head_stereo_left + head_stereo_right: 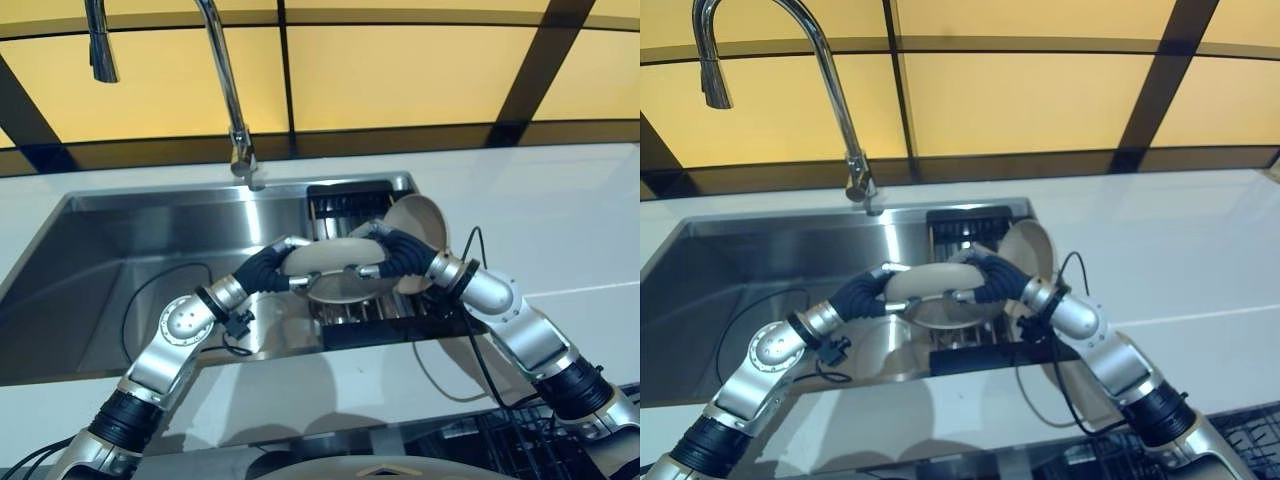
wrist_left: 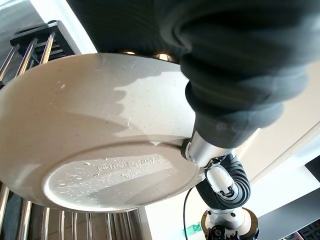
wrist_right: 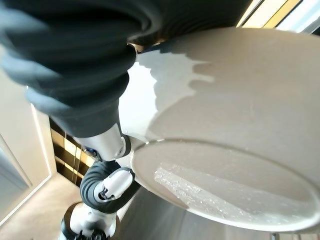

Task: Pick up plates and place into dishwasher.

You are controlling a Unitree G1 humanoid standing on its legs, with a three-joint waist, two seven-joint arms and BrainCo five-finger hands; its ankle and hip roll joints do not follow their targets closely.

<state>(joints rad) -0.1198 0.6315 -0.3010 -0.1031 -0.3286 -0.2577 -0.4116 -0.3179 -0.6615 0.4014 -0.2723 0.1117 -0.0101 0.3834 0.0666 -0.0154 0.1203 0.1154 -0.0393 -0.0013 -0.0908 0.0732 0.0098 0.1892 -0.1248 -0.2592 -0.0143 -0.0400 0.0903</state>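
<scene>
Above the sink rack (image 1: pixel 345 205), both hands grip one plate (image 1: pixel 330 258); wrist views reveal its underside.

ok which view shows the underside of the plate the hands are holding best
The left wrist view: the plate shows its whole base ring from close. The right wrist view shows part of the underside. The eye views show it mostly edge-on between the left hand and right hand, above the rack.

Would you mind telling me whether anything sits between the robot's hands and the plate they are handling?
Nothing visible does. The left hand and the right hand already touch opposite edges of the beige plate, above the rack in the sink.
</scene>
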